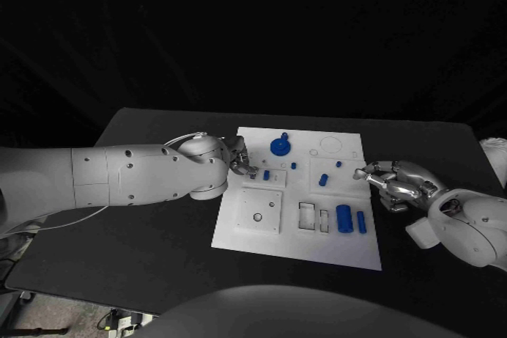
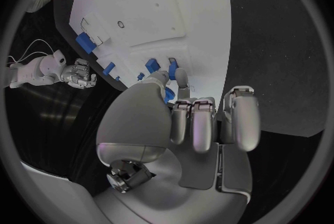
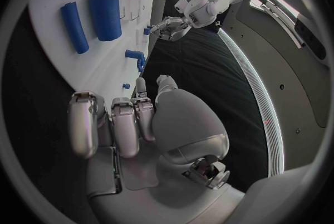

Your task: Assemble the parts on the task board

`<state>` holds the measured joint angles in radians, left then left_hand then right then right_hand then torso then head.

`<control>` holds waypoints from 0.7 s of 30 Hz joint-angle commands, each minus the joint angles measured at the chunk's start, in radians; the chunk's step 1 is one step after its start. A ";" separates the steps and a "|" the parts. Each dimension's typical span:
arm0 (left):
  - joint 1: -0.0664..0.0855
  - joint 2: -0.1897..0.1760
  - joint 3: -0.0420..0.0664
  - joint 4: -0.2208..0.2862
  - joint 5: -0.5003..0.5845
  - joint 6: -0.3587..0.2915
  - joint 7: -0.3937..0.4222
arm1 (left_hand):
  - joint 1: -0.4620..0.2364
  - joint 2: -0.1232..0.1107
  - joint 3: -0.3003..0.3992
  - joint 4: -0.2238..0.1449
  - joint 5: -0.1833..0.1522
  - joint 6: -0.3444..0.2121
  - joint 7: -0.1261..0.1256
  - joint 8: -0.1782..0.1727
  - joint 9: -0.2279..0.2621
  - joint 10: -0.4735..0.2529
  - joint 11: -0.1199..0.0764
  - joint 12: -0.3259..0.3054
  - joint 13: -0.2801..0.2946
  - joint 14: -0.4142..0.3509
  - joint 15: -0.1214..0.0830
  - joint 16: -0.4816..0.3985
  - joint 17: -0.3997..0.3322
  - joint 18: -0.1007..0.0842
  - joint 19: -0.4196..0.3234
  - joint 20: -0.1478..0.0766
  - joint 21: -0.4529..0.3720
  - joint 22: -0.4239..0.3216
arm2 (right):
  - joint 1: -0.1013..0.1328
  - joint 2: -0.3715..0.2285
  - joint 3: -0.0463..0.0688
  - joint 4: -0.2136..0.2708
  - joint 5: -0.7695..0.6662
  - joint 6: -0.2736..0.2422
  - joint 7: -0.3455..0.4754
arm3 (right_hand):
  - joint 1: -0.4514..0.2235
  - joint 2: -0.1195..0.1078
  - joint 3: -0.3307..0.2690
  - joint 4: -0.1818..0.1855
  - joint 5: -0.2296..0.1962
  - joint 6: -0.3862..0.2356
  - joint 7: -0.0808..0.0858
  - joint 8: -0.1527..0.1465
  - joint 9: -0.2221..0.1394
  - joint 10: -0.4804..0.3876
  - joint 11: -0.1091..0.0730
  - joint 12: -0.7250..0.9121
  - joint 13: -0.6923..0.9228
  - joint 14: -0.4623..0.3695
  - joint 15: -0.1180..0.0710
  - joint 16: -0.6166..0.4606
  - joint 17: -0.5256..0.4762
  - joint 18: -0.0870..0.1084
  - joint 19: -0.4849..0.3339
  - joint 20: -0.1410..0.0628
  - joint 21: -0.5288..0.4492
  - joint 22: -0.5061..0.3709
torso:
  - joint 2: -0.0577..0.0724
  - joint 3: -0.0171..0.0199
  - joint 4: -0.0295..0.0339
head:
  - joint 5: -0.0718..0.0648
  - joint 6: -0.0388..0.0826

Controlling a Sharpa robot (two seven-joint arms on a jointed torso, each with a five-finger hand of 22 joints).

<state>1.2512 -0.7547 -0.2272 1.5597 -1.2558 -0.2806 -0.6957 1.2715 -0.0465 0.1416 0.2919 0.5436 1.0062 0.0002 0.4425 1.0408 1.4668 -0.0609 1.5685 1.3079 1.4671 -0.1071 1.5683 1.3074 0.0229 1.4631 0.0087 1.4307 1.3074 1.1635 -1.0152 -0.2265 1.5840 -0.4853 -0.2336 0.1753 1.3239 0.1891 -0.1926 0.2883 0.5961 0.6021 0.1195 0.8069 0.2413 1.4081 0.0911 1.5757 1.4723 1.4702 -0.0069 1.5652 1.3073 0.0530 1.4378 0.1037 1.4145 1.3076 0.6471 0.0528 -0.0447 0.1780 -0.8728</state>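
Note:
The white task board [image 1: 300, 243] lies mid-table. My left hand [image 1: 237, 159] hovers over the board's left edge, its fingers curled; thumb and a finger pinch a small blue part [image 2: 169, 90]. Beside it a short blue part [image 1: 267, 175] stands in the board. A blue round knob [image 1: 280, 146], a blue peg [image 1: 323, 180], a thick blue cylinder [image 1: 344, 218] and a slim one [image 1: 361, 221] sit on the board. My right hand [image 1: 393, 182] is at the board's right edge, fingers curled in on nothing. The right wrist view shows the cylinders [image 3: 104, 14] and the peg [image 3: 136, 56].
A raised white square with a hole [image 1: 258, 210] and rectangular slots [image 1: 308, 215] occupy the board's near half. A circular recess [image 1: 332, 144] is at its far right. A white object [image 1: 494, 151] lies at the black table's [image 1: 138, 228] right edge.

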 commanded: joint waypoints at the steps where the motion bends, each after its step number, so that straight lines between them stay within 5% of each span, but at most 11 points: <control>1: -0.002 0.004 -0.001 -0.001 0.008 0.016 0.005 | -0.011 -0.006 0.017 0.000 -0.016 0.001 0.000 -0.007 -0.002 0.104 -0.004 0.002 0.263 0.104 -0.004 0.002 0.263 0.010 0.047 -0.005 -0.007 0.220 | -0.001 0.001 0.000 0.001 -0.007 0.016 0.006 | 0.006 -0.003 0.004 0.000 0.002 0.007 -0.003 -0.006 -0.001 0.163 -0.045 -0.005 0.099 0.094 -0.003 0.001 0.251 -0.003 -0.008 -0.001 -0.003 0.197 | 0.000 0.0002 -0.0002 | 0.001 0.000; 21: -0.007 0.002 -0.001 0.006 0.014 0.029 0.007 | -0.016 -0.010 0.029 -0.001 -0.034 0.000 0.001 -0.009 -0.003 0.104 -0.003 0.002 0.263 0.104 -0.002 0.002 0.263 0.010 0.046 -0.005 -0.009 0.220 | -0.002 0.002 0.000 -0.001 -0.007 0.016 0.006 | 0.006 -0.003 0.005 0.000 0.002 0.007 -0.003 -0.006 -0.001 0.163 -0.045 -0.005 0.099 0.094 -0.004 0.001 0.250 -0.003 -0.009 -0.001 -0.004 0.197 | 0.000 0.0002 0.0000 | 0.001 0.000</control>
<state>1.2461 -0.7539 -0.2272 1.5635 -1.2511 -0.2748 -0.6942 1.2623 -0.0558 0.1649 0.2906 0.5131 1.0074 0.0018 0.4368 1.0366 1.4668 -0.0609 1.5685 1.3078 1.4671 -0.1071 1.5683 1.3073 0.0229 1.4631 0.0087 1.4269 1.3074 1.1624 -1.0145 -0.2260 1.5825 -0.4853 -0.2336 0.1753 1.3239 0.1891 -0.1927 0.2884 0.5961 0.6021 0.1195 0.8069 0.2414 1.4081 0.0911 1.5746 1.4723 1.4703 -0.0068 1.5652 1.3080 0.0529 1.4378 0.1037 1.4144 1.3075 0.6471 0.0529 -0.0447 0.1785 -0.8728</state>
